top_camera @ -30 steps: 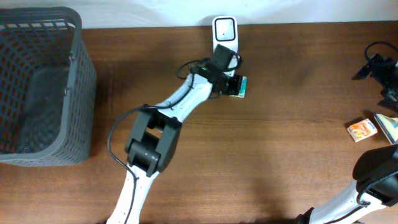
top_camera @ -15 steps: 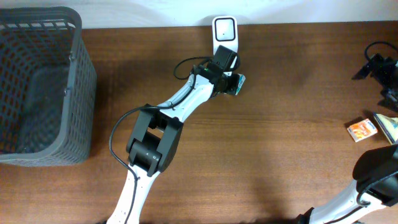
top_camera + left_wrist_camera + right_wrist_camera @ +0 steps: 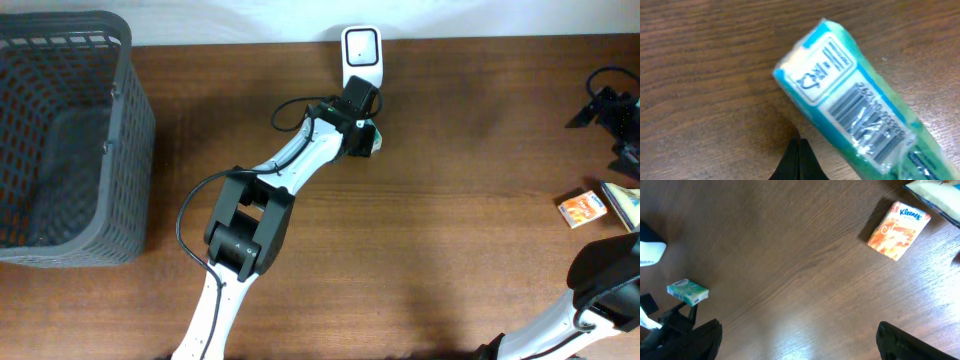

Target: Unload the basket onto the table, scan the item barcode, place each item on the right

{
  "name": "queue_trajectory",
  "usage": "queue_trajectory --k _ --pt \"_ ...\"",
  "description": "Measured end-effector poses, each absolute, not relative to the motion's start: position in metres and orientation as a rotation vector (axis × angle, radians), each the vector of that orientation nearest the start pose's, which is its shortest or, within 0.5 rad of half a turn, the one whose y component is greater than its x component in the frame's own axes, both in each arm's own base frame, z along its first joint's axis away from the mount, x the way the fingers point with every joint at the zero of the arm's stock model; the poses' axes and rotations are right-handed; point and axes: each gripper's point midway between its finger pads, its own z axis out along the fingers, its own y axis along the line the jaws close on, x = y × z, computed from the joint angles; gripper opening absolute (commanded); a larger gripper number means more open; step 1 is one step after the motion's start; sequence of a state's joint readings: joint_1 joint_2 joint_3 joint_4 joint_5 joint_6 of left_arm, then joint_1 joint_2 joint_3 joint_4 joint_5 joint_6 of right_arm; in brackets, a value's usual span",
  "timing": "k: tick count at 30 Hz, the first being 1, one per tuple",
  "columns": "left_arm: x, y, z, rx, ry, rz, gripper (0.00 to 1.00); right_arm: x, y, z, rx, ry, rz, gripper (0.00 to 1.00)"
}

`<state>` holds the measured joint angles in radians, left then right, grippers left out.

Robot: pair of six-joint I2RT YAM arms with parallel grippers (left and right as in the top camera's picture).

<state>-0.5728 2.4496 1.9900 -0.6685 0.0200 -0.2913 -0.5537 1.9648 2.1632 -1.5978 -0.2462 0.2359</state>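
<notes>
- left gripper (image 3: 799, 161): black jaws closed, beside the tissue packet (image 3: 850, 100). soft oblong pack in glossy green-and-blue film, over the wood-grain table (image 3: 700, 75).
- white label with barcode (image 3: 866, 127) faces the wrist camera. digits too blurred to read.
- packet sits just below the white scanner (image 3: 360, 55). from overhead the arm covers most of it.
- right gripper (image 3: 797, 342): jaws wide apart.
- orange carton (image 3: 898, 230) reads "kleenex".
- far left: grey mesh basket (image 3: 135, 130).

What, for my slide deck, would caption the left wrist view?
Green wrapped pack against the wooden table, barcode facing the wrist camera.
</notes>
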Motion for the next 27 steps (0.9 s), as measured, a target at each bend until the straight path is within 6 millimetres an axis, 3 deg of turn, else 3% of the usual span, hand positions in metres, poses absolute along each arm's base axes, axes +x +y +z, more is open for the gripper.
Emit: queue_trajectory --k 8,14,16,18,20,22,23,25,27 --pt "0.468 -0.316 0.006 0.415 2.757 -0.287 0.0 0.354 -0.17 0.227 1.094 2.705 0.316 0.98" --pt "0.453 -0.304 0.011 0.427 2.832 -0.198 0.0 0.354 -0.17 0.227 1.093 2.705 0.317 0.99" --pt "0.45 -0.299 0.02 0.423 2.839 -0.178 0.02 0.354 -0.17 0.227 1.095 2.705 0.317 0.98" --pt "0.449 -0.293 0.044 0.409 2.823 -0.177 0.08 0.354 -0.17 0.227 1.094 2.705 0.317 0.98" --pt "0.449 -0.284 0.072 0.386 2.8 -0.185 0.27 0.354 -0.17 0.227 1.093 2.705 0.316 0.98" --pt "0.453 -0.273 0.099 0.358 2.769 -0.195 0.61 0.354 -0.17 0.227 1.093 2.705 0.317 0.98" --pt "0.455 -0.266 0.111 0.34 2.755 -0.199 0.88 0.354 -0.17 0.227 1.094 2.705 0.317 0.98" --pt "0.459 -0.25 0.128 0.294 2.742 -0.199 0.98 0.354 -0.17 0.227 1.094 2.705 0.317 0.98" --pt "0.462 -0.23 0.139 0.245 2.744 -0.186 0.99 0.354 -0.17 0.227 1.094 2.705 0.317 0.98"
